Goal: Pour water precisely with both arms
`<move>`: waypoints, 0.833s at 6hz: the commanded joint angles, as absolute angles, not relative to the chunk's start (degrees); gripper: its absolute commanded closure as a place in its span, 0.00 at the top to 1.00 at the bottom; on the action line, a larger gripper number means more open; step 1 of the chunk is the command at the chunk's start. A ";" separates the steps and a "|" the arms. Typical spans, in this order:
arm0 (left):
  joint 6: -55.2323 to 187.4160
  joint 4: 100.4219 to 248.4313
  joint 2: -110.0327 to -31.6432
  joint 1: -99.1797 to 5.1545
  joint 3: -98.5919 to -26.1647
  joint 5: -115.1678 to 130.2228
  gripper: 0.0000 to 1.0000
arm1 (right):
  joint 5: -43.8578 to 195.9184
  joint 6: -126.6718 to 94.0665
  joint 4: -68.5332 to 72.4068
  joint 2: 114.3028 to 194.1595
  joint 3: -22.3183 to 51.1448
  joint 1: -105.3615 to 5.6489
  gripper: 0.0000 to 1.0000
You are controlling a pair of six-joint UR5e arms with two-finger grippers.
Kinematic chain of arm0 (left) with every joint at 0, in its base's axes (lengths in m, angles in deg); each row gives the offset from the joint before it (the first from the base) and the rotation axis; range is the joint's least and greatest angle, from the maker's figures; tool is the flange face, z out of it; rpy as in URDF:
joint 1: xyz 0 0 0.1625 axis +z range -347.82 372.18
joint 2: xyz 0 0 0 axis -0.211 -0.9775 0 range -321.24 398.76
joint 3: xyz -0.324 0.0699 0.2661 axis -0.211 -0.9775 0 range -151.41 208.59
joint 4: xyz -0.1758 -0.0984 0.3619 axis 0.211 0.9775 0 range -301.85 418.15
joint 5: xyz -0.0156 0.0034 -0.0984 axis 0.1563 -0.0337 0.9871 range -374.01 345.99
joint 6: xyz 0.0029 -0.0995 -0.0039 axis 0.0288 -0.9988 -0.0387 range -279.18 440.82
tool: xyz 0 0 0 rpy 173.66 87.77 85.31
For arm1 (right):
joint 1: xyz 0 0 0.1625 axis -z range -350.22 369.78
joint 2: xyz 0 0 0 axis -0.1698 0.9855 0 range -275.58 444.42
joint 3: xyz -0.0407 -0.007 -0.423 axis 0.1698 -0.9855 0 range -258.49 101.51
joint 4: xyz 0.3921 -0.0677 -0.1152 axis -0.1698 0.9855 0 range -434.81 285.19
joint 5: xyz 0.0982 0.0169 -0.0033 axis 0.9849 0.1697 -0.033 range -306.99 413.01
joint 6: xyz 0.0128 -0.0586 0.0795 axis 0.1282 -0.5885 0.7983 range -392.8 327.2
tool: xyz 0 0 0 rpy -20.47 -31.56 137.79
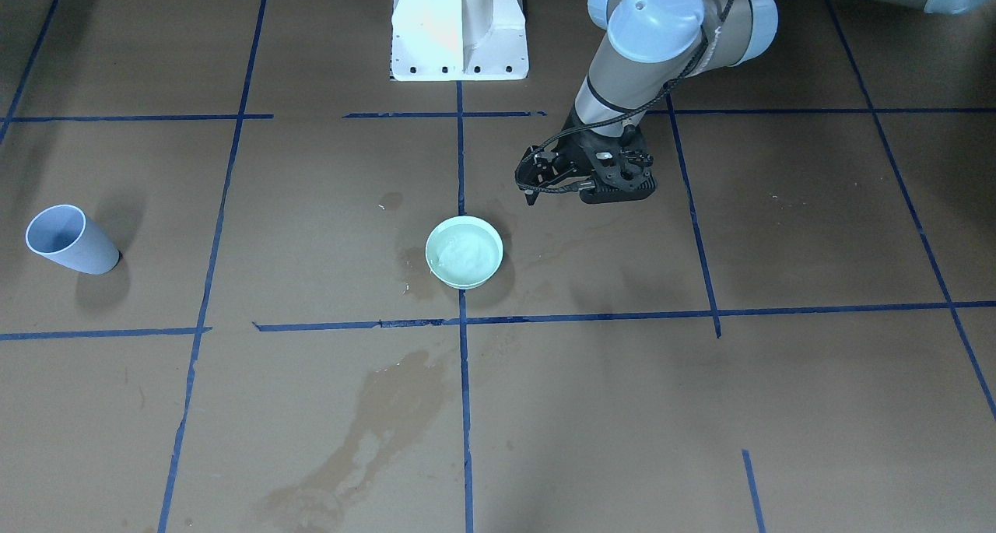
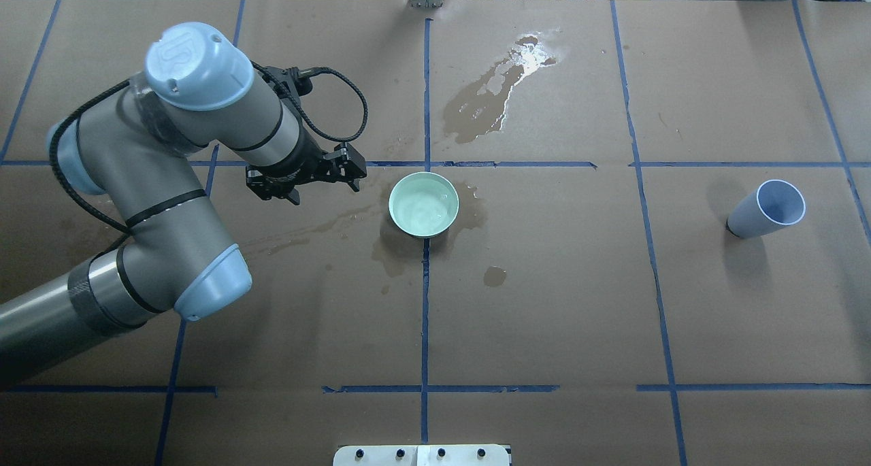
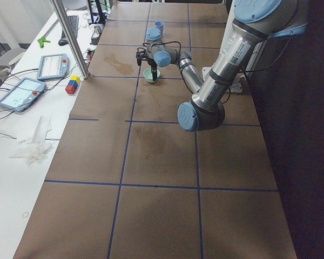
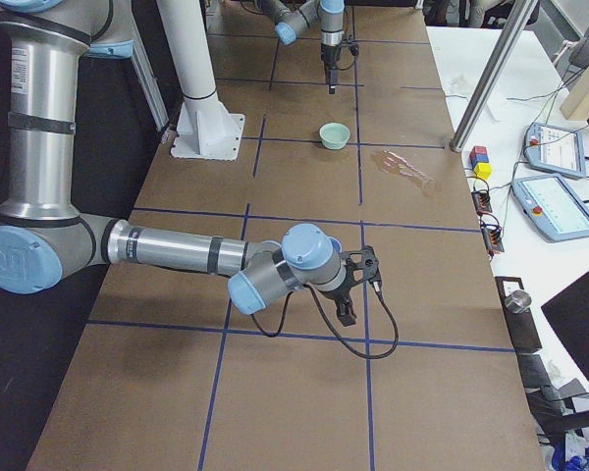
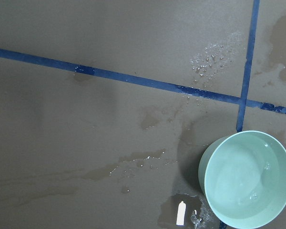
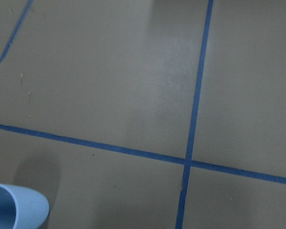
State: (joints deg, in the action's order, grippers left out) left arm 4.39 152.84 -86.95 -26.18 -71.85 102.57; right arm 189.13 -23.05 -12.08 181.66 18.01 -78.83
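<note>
In the front-facing view, clear water (image 1: pixel 465 249) is seen in a small round mint-green bowl (image 1: pixel 464 282) at centre frame. The black left gripper (image 1: pixel 585 181) hangs up and to the right of it, apart and empty; its jaws are wide open.

In the overhead view, a pale blue-grey tapered plastic cup (image 2: pixel 748 221) stands at the right edge. Its contents cannot be made out. It is judged light, smooth and thin-walled, best pinched across its mid wall. Dark wet stains (image 2: pixel 497 98) suggest slippery footing.

In the exterior right view, the right gripper (image 4: pixel 361 287) is seen at lower centre; it is wide open.
</note>
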 commanded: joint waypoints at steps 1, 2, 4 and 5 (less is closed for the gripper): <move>2.53 157.08 -87.89 -25.70 -67.77 101.92 1.00 | 188.19 -40.37 21.22 181.02 29.40 -80.66 1.00; 1.73 160.51 -87.98 -25.70 -65.56 101.49 1.00 | 187.58 -40.71 21.78 185.02 29.35 -80.75 1.00; -2.74 162.73 -92.43 -22.65 -59.60 96.52 1.00 | 187.74 -40.19 21.87 185.85 29.09 -80.75 1.00; -4.15 165.26 -93.33 -21.14 -57.30 94.21 1.00 | 187.74 -40.19 21.87 185.85 29.00 -80.75 1.00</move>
